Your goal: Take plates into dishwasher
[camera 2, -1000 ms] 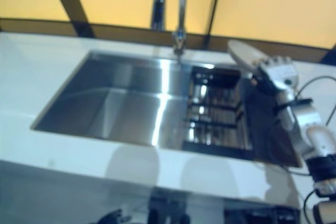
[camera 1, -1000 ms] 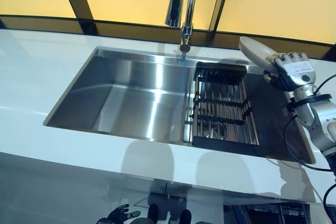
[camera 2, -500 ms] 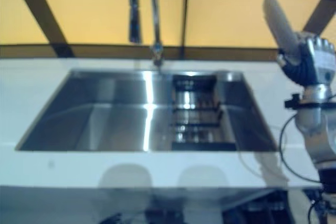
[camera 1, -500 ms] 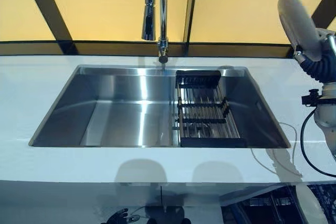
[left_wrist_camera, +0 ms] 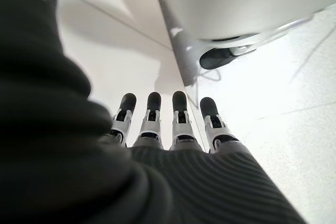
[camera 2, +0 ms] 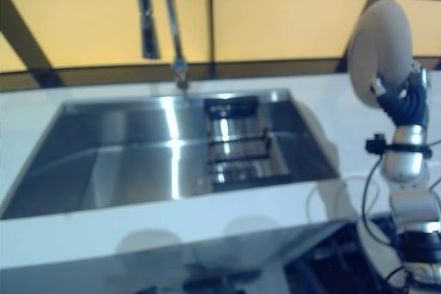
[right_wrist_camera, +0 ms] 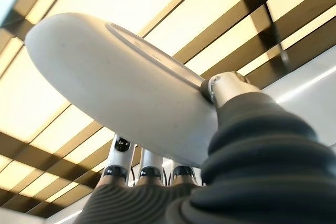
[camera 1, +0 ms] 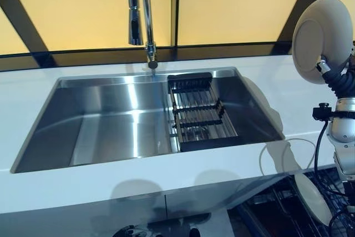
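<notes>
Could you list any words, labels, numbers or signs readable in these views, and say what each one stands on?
None: no readable text shows in any view.
The plate held up in the right robot hand is plain, with no mark.
The sink, the faucet and the black rack show no lettering.
The left robot hand, hanging low over the floor, bears none either.
</notes>
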Robot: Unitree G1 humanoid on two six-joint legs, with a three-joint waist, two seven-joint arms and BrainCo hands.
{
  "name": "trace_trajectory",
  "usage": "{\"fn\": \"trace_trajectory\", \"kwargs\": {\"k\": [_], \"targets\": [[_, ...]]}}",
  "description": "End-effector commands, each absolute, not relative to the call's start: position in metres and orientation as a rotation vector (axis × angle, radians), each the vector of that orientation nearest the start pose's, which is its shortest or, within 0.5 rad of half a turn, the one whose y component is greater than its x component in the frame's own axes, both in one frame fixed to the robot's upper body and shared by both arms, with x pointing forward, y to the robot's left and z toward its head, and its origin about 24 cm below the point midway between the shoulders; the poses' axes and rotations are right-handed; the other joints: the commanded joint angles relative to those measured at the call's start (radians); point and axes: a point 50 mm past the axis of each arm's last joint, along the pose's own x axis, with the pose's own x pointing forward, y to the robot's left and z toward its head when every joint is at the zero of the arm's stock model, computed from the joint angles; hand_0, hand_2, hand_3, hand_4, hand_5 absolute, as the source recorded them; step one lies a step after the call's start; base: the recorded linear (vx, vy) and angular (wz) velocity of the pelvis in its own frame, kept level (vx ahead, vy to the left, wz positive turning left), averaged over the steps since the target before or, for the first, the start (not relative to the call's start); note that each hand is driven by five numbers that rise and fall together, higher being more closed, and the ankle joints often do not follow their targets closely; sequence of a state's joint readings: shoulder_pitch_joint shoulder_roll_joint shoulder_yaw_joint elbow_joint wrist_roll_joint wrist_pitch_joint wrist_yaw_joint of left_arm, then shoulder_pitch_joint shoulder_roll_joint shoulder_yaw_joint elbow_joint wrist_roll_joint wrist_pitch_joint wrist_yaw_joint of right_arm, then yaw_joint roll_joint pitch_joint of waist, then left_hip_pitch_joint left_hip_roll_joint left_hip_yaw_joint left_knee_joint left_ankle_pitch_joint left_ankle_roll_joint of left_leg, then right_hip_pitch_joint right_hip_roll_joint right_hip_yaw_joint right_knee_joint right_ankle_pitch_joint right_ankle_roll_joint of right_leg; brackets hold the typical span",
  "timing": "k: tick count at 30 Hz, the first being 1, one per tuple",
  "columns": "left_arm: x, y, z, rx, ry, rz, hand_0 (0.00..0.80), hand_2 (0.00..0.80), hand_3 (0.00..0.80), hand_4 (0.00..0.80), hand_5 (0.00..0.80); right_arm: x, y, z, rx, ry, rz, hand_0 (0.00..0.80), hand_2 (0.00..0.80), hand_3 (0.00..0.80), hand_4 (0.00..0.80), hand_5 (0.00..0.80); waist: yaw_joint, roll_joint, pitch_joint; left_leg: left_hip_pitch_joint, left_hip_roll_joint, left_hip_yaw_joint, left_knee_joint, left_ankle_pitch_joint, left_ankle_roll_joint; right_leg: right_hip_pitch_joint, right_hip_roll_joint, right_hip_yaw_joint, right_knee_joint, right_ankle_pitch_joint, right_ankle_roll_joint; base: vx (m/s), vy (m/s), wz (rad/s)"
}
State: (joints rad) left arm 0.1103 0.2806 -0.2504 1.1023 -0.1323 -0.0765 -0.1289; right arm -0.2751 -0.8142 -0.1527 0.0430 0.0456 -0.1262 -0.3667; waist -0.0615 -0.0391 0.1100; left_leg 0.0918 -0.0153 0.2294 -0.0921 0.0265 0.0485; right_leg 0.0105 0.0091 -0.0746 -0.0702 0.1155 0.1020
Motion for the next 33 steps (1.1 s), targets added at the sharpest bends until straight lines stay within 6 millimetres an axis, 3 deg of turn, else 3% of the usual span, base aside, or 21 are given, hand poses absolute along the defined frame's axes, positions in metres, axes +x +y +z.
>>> {"fn": "trace_trajectory", "kwargs": {"k": [1, 3, 7, 13, 19, 26, 33], "targets": [[0.077, 0.247, -0.157, 0.22, 1.176, -0.05, 0.0, 0.0, 0.0, 0.0, 0.0, 0.261, -0.312, 0.26, -0.543, -0.742, -0.561, 0.8, 0.8, 0.8, 0.8, 0.8, 0.009, 0.02, -0.005, 0.032, -0.03, 0.021, 0.005, -0.145, 0.071, -0.054, -0.073, -0.091, 0.098, 0.006, -0.002, -0.05, 0.019, -0.84], [0.078, 0.253, -0.155, 0.221, 1.178, -0.025, 0.0, 0.0, 0.0, 0.0, 0.0, 0.26, -0.314, 0.261, -0.529, -0.742, -0.562, 0.8, 0.8, 0.8, 0.8, 0.8, 0.005, 0.024, -0.002, 0.033, -0.018, 0.053, 0.005, -0.144, 0.075, -0.05, -0.09, -0.121, 0.143, -0.015, -0.013, -0.035, -0.018, -0.87], [0.08, 0.261, -0.153, 0.225, 1.185, -0.013, 0.0, 0.0, 0.0, 0.0, 0.0, 0.256, -0.322, 0.255, -0.51, -0.712, -0.576, 0.8, 0.8, 0.8, 0.8, 0.8, -0.018, 0.029, -0.013, 0.032, -0.005, 0.07, 0.005, -0.15, 0.085, -0.017, -0.104, -0.104, 0.174, -0.064, -0.035, -0.01, -0.091, -0.75], [0.087, 0.263, -0.15, 0.228, 1.167, -0.013, 0.0, 0.0, 0.0, 0.0, 0.0, 0.256, -0.333, 0.235, -0.404, -0.605, -0.561, 0.8, 0.8, 0.8, 0.8, 0.8, -0.03, 0.021, -0.034, 0.048, 0.015, 0.112, 0.005, -0.168, 0.069, 0.042, -0.111, -0.11, 0.092, -0.088, -0.02, -0.018, -0.261, -0.71], [0.099, 0.261, -0.148, 0.235, 1.138, -0.016, 0.0, 0.0, 0.0, 0.0, 0.0, 0.257, -0.344, 0.222, -0.363, -0.534, -0.58, 0.8, 0.8, 0.8, 0.8, 0.8, -0.048, 0.005, -0.047, 0.062, 0.042, 0.167, 0.005, -0.162, 0.038, 0.067, -0.073, -0.094, 0.014, -0.116, -0.017, -0.058, -0.388, -0.35], [0.092, 0.241, -0.155, 0.206, 1.124, -0.072, 0.0, 0.0, 0.0, 0.0, 0.0, 0.259, -0.351, 0.21, -0.466, -0.411, -0.562, 0.8, 0.8, 0.8, 0.8, 0.8, -0.075, -0.012, -0.055, 0.092, 0.084, 0.2, 0.005, -0.135, -0.009, 0.092, -0.023, -0.057, -0.013, -0.136, -0.079, -0.023, -0.421, -0.17], [0.1, 0.226, -0.156, 0.23, 1.097, -0.147, 0.0, 0.0, 0.0, 0.0, 0.0, 0.264, -0.356, 0.191, -0.597, -0.253, -0.504, 0.8, 0.8, 0.8, 0.8, 0.8, -0.096, -0.008, -0.042, 0.077, 0.115, 0.208, 0.005, -0.104, -0.039, 0.079, -0.004, -0.056, -0.017, -0.14, -0.105, -0.034, -0.237, -0.02]]}}
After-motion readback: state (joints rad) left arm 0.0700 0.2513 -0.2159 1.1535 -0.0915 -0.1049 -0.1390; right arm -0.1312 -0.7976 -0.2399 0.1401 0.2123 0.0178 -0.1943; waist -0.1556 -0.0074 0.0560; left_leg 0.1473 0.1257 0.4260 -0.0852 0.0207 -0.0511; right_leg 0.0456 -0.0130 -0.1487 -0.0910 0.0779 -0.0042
